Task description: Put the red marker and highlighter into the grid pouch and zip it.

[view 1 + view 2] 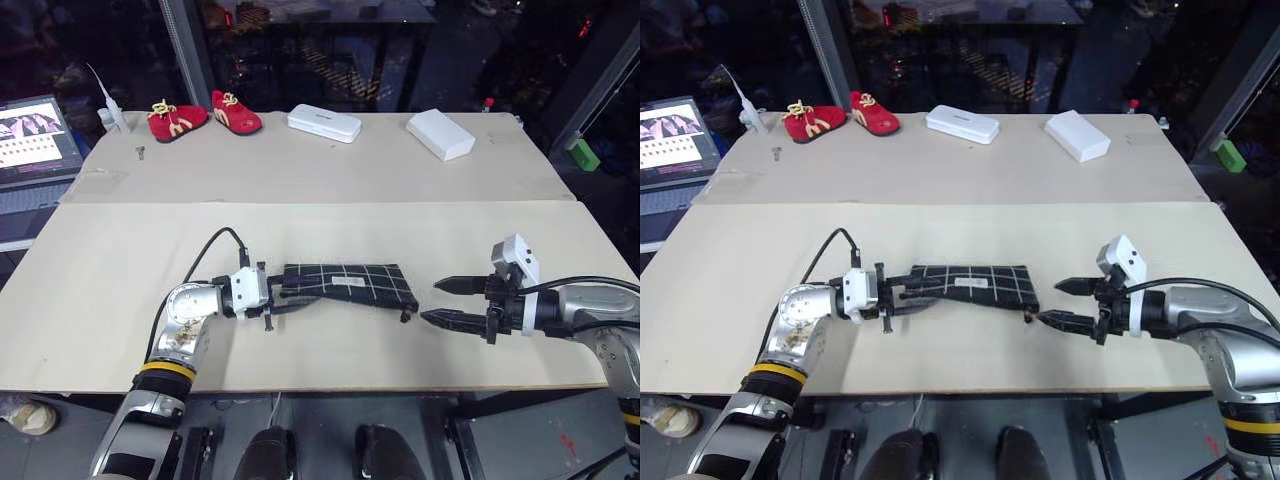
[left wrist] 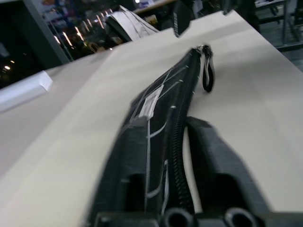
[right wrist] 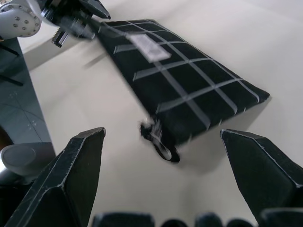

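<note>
1. The left claw (image 1: 285,290) is at the grid pouch's (image 1: 350,285) closed-off end, pointing along the pouch. Its fingers are spread part way with that end lying between them. In the left wrist view a strip of bare surface shows between the zipper (image 2: 177,142) and one finger, so I judge this a loose bracket and not a firm pinch.
2. The counter (image 1: 120,260) carries the grid pouch near its front edge. The ground on all sides of the pouch is bare.
3. The grid pouch is tilted, partly raised off the counter at the left claw, with its long axis running crosswise, from one claw straight toward the other. The white label faces up. The zipper runs along the edge on the robot's side. From outside I cannot tell whether the red marker and highlighter are in it.
4. The right claw (image 1: 430,302) is just beyond the pouch's opposite end, apart from the fabric. It is spread wide and empty, aimed back along the pouch's length.
5. The pull cord (image 3: 161,144) hangs off the pouch's corner nearest the right claw. It lies between that claw's two tips in its wrist view and is not touched.
6. The cord sits at the end of the zipper's run, so the zip looks finished. Any further tug falls to the right claw, the nearer one, pulling along the pouch's axis away from the left claw.
</note>
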You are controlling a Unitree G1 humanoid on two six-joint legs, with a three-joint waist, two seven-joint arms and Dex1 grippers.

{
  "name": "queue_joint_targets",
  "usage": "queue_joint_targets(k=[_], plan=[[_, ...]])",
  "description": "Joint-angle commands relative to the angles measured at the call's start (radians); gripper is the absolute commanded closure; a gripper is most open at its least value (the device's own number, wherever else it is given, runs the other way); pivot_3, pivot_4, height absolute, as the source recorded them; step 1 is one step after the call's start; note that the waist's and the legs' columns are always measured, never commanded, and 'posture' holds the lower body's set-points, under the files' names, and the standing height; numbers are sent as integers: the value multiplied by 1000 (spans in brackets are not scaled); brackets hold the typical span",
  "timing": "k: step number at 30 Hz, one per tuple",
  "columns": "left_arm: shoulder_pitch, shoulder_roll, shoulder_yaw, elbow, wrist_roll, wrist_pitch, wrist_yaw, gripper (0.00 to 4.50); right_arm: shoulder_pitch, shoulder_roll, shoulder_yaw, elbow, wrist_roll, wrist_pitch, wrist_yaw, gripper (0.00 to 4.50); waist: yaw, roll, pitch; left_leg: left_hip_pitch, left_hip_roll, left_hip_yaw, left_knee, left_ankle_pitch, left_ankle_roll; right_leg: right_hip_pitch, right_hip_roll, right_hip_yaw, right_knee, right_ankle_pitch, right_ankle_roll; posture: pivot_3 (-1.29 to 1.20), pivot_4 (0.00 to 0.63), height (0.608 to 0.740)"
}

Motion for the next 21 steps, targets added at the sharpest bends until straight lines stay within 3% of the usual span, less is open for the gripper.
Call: queue_joint_targets(k=[1, 2, 4, 7, 12, 15, 21], plan=[[34, -7, 1, -129, -64, 95, 13, 1255, -6, -14, -12, 2, -1, -21, -13, 150, 1, 0, 0, -1, 0, 0, 1, 0, 0, 0, 0, 0, 0, 0, 0, 0, 150, 740], [51, -8, 10, -177, -78, 135, 40, 1043, -7, -19, -9, 10, -6, -26, -12, 150, 1, 0, 0, -1, 0, 0, 1, 0, 0, 0, 0, 0, 0, 0, 0, 0, 150, 740], [92, 11, 30, -292, -130, 273, 89, 198, -16, -24, -7, 28, -11, -35, -7, 150, 0, 0, 0, 0, 0, -1, 2, 0, 1, 1, -1, 0, 0, 0, 0, 0, 150, 740], [129, 26, 90, -433, -218, 492, 225, 198, -40, -29, 0, 69, -21, -53, -1, 150, 0, 0, 0, 1, 1, -1, 2, 0, 1, 1, -1, 0, 1, 0, 0, 0, 150, 740], [200, 69, 255, -624, -320, 903, 585, 198, -94, -30, -19, 174, -33, -98, 9, 150, -9, 0, 0, 3, 1, -1, 2, 0, 1, 2, 1, 2, 2, 0, 1, 0, 150, 740], [271, 106, 357, -655, -348, 991, 656, 198, -122, -6, -43, 252, -25, -120, -9, 150, -15, 0, 0, 4, 1, -1, 2, 0, 1, 2, 1, 3, 2, 0, 1, 0, 150, 740], [409, 123, 560, -625, -363, 987, 725, 198, -167, 57, -82, 381, -8, -134, -55, 150, -12, -1, 0, 4, 1, 0, 1, 0, 1, 2, 0, 3, 2, 0, 1, 0, 150, 740]])
